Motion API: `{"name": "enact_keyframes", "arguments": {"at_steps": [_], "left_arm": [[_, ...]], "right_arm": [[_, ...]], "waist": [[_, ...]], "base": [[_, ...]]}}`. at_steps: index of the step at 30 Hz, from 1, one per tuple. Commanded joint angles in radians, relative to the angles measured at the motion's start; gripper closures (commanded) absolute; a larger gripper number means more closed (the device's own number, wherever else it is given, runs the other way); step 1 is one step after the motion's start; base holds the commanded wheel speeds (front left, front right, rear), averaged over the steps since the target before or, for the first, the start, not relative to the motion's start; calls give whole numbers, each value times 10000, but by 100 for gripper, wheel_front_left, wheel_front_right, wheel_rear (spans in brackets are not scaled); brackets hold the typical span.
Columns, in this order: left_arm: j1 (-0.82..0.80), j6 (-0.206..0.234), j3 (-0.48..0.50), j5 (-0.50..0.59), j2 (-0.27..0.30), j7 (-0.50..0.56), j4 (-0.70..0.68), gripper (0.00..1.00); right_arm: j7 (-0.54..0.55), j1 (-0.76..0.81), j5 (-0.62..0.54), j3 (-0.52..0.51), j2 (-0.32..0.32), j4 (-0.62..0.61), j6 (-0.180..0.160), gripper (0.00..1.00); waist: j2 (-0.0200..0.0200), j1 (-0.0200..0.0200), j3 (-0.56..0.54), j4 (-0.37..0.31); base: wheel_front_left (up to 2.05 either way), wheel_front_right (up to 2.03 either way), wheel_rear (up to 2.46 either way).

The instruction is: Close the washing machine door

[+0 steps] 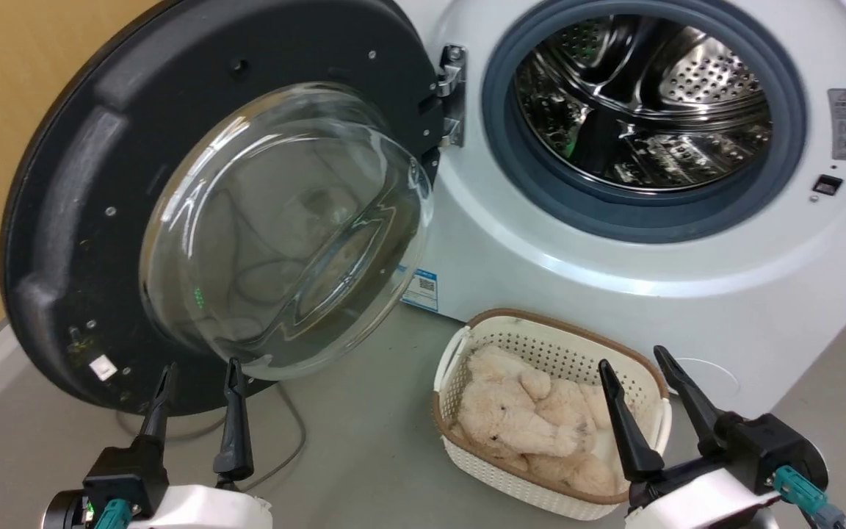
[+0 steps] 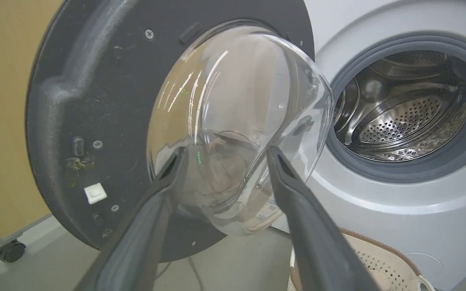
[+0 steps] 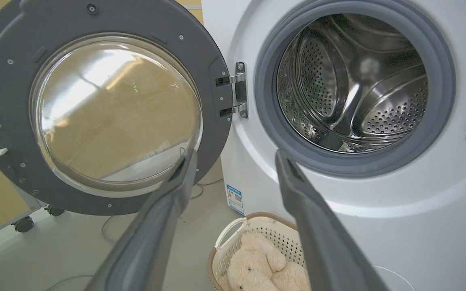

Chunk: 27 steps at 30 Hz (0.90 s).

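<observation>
Washing machine door (image 1: 63, 220) hangs wide open left of the washing machine (image 1: 614, 294), so the left tool (image 1: 201, 364), spread and empty near its lower rim, should push its left edge rightward, the right tool (image 1: 631, 356) equally spread and empty.

The round black washing machine door with its bulging clear glass window (image 1: 85, 184) stands swung open to the left of the big white front-loading washing machine (image 1: 540, 272). On the grey floor (image 1: 364, 455) before the machine sits a white perforated plastic basket (image 1: 526, 345), a cream plush toy (image 1: 511, 419) in it. The left end effector (image 1: 201, 365) hovers before the door's lower rim, the right end effector (image 1: 631, 356) over the basket.
</observation>
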Motion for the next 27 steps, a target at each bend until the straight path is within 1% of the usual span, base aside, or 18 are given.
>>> {"name": "enact_keyframes", "arguments": {"at_steps": [1,27], "left_arm": [[124,48,34,-104,-6,-123,-78,0],[410,214,331,-660,-8,-666,-457,0]], "right_arm": [[-120,-171,103,96,-61,62,6,0],[-663,-511,772,987,-269,364,7,0]], "waist": [[0,0,35,104],[0,0,191,1263]], "base": [[0,0,0],[0,0,0]]}}
